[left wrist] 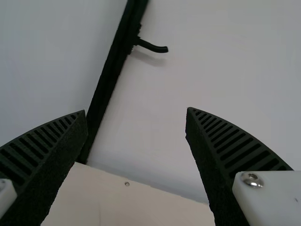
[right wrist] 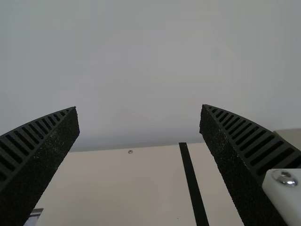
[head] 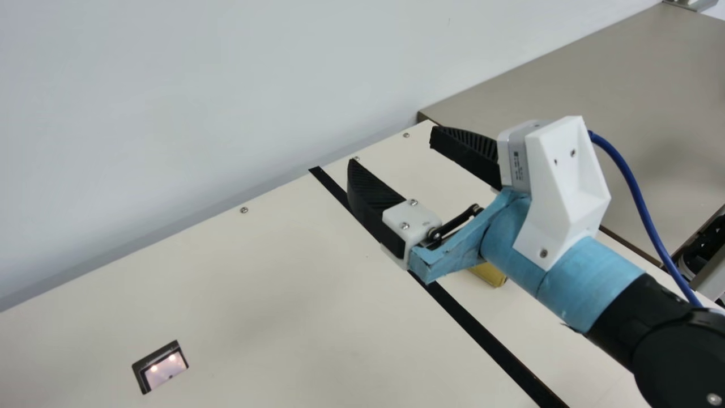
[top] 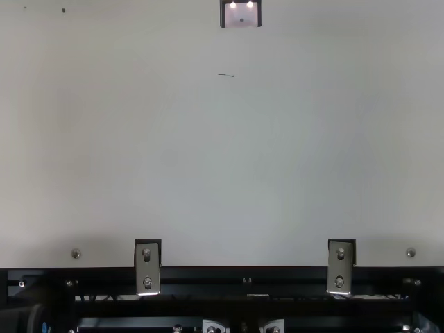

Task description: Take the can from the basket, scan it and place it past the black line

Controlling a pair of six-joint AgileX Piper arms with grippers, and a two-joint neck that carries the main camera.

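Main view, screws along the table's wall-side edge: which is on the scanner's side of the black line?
The leftmost screw, on the scanner's side; the other two screws lie past the black line.

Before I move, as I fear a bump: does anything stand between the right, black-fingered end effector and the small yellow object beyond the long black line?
Nothing visible does, though the blue-wrapped right wrist partly hides the yellow object.

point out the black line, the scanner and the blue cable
Black line (head: 486, 340), main view, on its nearer stretch
Scanner (top: 241, 14), top view, on its lit window
Blue cable (head: 638, 195), main view, on its curved length
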